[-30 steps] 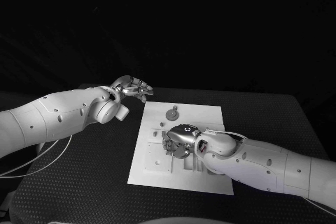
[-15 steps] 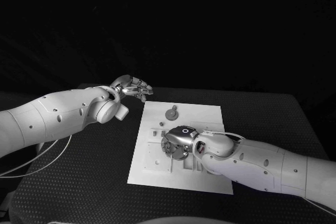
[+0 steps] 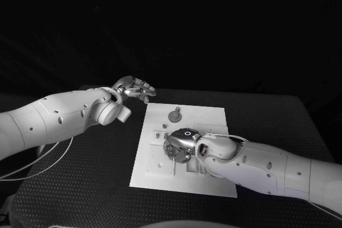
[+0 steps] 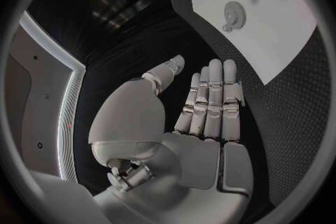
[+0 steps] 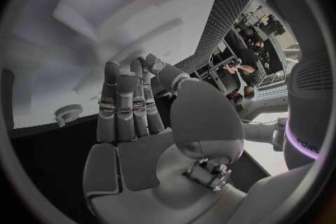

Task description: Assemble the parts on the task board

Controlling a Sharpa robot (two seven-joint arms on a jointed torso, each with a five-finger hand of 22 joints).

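The white board (image 3: 187, 149) lay in the middle of the tabletop (image 3: 277, 119), small parts on it, a round geared part (image 3: 174, 117) near its far edge. The right hand (image 3: 180, 145) hovered palm-down over the board's centre, covering the parts below; fingers curled and together, a small part held between thumb and fingers. The left hand (image 3: 134, 89) hung off the board's far left corner, fingers straight, empty. Bare tabletop ringed the board.

The task board (image 3: 187, 149) lies in the middle of the table (image 3: 285, 119). The right hand (image 3: 180, 145) is over its centre. The left hand (image 3: 135, 88) hangs beyond its far left corner, off the board.
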